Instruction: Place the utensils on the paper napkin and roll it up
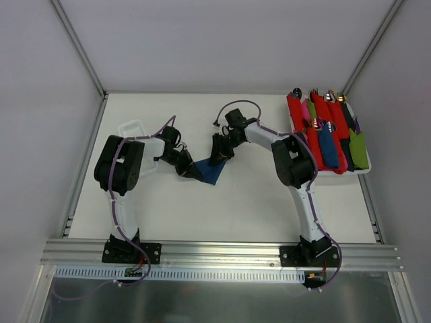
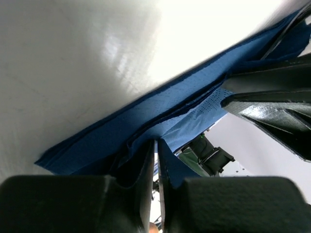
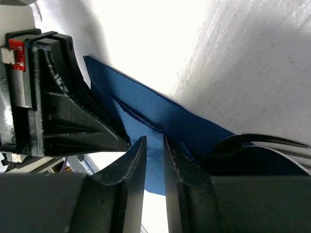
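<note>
The paper napkin (image 1: 211,172) is a dark navy sheet, partly folded, lying mid-table between the two grippers. My left gripper (image 1: 193,170) is at its left edge. In the left wrist view its jaws (image 2: 157,145) are pressed almost together and a fold of the napkin (image 2: 146,111) drapes over their tips. My right gripper (image 1: 219,157) is at the napkin's far edge. Its jaws (image 3: 154,143) stand a narrow gap apart with a napkin fold (image 3: 155,145) at the tips. A dark fork head (image 3: 262,142) rests on the napkin beside them. The spoon is hidden.
A white tray (image 1: 351,173) at the right back holds several red, pink, green and blue rolled napkins (image 1: 323,134) with utensil tips sticking out. A clear plastic container (image 1: 133,128) stands at the left back, beside the left arm.
</note>
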{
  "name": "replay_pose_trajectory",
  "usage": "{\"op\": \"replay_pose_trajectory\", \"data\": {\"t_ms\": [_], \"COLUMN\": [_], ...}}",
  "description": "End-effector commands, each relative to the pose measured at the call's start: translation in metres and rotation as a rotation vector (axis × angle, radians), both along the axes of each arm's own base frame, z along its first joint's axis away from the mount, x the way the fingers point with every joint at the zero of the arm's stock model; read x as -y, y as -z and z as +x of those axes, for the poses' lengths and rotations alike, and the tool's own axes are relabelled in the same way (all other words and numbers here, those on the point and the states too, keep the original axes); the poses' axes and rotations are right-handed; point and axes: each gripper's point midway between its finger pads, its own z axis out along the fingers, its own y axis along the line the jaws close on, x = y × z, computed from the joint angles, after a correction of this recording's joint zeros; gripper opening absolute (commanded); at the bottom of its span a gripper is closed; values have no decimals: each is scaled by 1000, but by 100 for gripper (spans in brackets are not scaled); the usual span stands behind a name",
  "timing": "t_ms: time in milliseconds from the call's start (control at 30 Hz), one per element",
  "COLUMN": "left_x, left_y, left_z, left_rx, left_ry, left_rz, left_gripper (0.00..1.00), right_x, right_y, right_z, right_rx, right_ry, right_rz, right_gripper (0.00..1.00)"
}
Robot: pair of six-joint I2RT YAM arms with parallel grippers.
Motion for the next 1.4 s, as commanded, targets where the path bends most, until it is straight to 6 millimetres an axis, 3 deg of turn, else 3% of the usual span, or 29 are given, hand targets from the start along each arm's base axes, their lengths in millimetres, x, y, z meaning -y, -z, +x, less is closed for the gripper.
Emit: {"op": "replay_pose_trajectory", "data": {"t_ms": [0, 100, 133, 200, 333, 467, 633, 900, 1367], "left_x": [-18, -17, -17, -22, -40, -56, -59, -49, -48], "left_y": [16, -8, -27, -47, -51, -34, -13, 6, 25], "left_z": [-5, 6, 11, 15, 10, -4, -8, 27, 43], "left_rx": [88, 188, 249, 320, 321, 272, 248, 335, 465], "left_ry": [17, 5, -5, -33, -121, -173, -200, -254, -292], "left_rz": [145, 119, 98, 84, 70, 87, 88, 19, -42], "left_gripper": [17, 28, 32, 42, 51, 56, 58, 59, 62], "right_x": [10, 11, 12, 12, 11, 11, 12, 10, 12], "right_y": [15, 15, 16, 16, 15, 16, 15, 16, 19], "right_z": [2, 2, 2, 1, -1, -5, -6, -8, -11], "right_rx": [24, 32, 32, 31, 33, 38, 64, 80, 103], "right_ry": [-18, -21, -22, -24, -33, -42, -70, -107, -139], "right_rz": [-76, -87, -91, -97, -103, -122, -139, -171, -208], "right_gripper": [23, 22, 22, 21, 20, 19, 18, 17, 14]}}
